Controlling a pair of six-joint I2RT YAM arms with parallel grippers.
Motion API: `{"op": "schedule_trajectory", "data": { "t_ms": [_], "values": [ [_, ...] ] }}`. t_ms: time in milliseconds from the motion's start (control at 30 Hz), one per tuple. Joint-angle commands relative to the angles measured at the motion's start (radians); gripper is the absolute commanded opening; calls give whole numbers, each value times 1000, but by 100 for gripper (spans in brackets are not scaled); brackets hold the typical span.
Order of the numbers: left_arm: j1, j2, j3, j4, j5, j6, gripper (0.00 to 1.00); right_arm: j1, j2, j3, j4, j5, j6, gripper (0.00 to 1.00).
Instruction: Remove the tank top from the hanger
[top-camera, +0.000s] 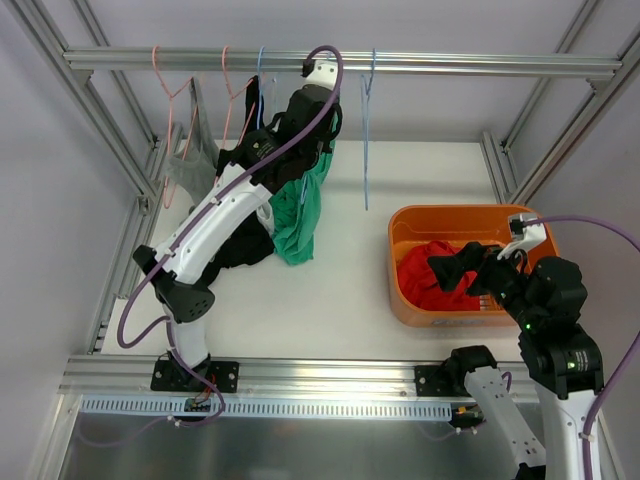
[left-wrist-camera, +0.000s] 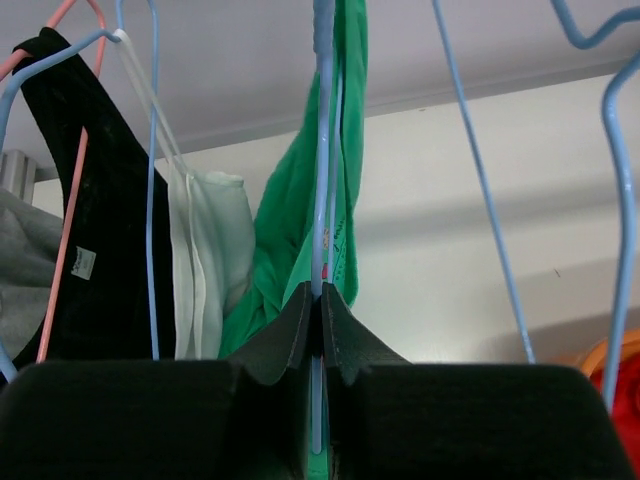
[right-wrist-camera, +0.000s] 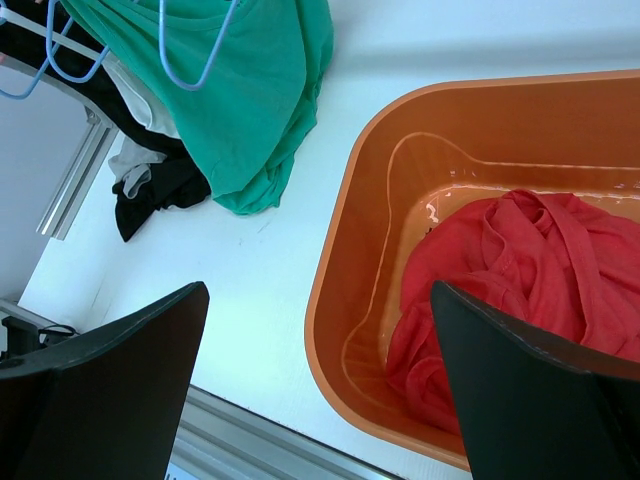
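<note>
A green tank top (top-camera: 298, 215) hangs from a light blue wire hanger (left-wrist-camera: 322, 150) on the overhead rail. Its lower part rests in a bunch on the white table. My left gripper (left-wrist-camera: 321, 296) is raised to the rail and shut on the hanger's vertical wire, with green cloth (left-wrist-camera: 290, 230) right behind the fingertips. In the top view the left gripper (top-camera: 300, 125) sits among the hanging garments. My right gripper (right-wrist-camera: 320, 290) hovers open over the orange bin, holding nothing. The green top (right-wrist-camera: 250, 90) lies to its far left.
An orange bin (top-camera: 400, 225) at the right holds a red garment (top-camera: 430, 275). Black (left-wrist-camera: 110, 230), white (left-wrist-camera: 210, 260) and grey (top-camera: 190, 170) tops hang left of the green one on pink and blue hangers. A bare blue hanger (top-camera: 367, 130) hangs from the rail (top-camera: 450, 63).
</note>
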Motion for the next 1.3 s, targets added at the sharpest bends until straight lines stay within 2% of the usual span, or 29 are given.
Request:
{"op": "schedule_trajectory", "data": {
  "t_ms": [0,333,1000,1133,1267],
  "values": [
    [9,-26,19,40,-15,-9,0,-6,8,7,28,-18,-12,99],
    [6,-134,6,111,-8,-84,0,-6,10,2,48,-37,-15,100],
    [-29,-309,-195,269,76,-109,0,-6,-4,-19,53,-62,-33,100],
    [-104,-399,-293,277,50,-112,0,-6,13,-31,82,-180,-49,100],
    [-199,-549,-428,300,12,-113,0,-6,3,-68,220,-428,-52,99]
  ]
}}
